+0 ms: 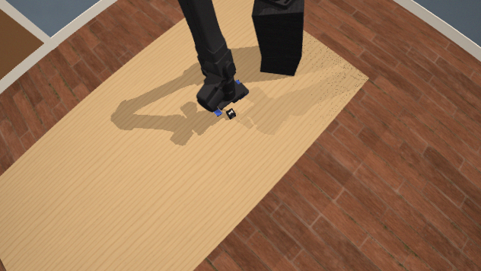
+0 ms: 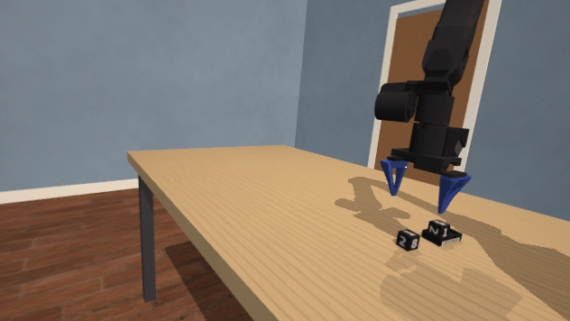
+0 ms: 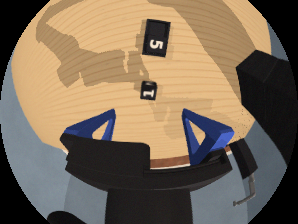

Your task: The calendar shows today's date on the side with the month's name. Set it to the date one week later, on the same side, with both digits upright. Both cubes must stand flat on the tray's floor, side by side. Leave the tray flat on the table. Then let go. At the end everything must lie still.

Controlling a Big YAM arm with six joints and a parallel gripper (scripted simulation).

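A black tray (image 2: 451, 242) (image 3: 158, 30) lies on the table, its side with white lettering visible in the exterior view. A black cube (image 2: 437, 230) (image 3: 155, 46) sits in one half of it, with 5 on top, 1 on the lettered side and a turned 2 on another side. The other half is empty. A second black cube (image 1: 230, 113) (image 2: 408, 240) (image 3: 148, 91) stands on the table beside the tray, with 1 on top and 2 and 8 on two sides. My gripper (image 1: 227, 97) (image 2: 418, 204) (image 3: 148, 112) is open and empty, above both cubes. It hides the tray in the top view.
The black arm base (image 1: 279, 42) (image 3: 270, 95) stands on the table (image 1: 125, 190) (image 2: 252, 194), on the tray's side. The table's edge (image 3: 175, 162) shows behind the fingers in the wrist view. Shadows of the arm fall around the cubes and tray.
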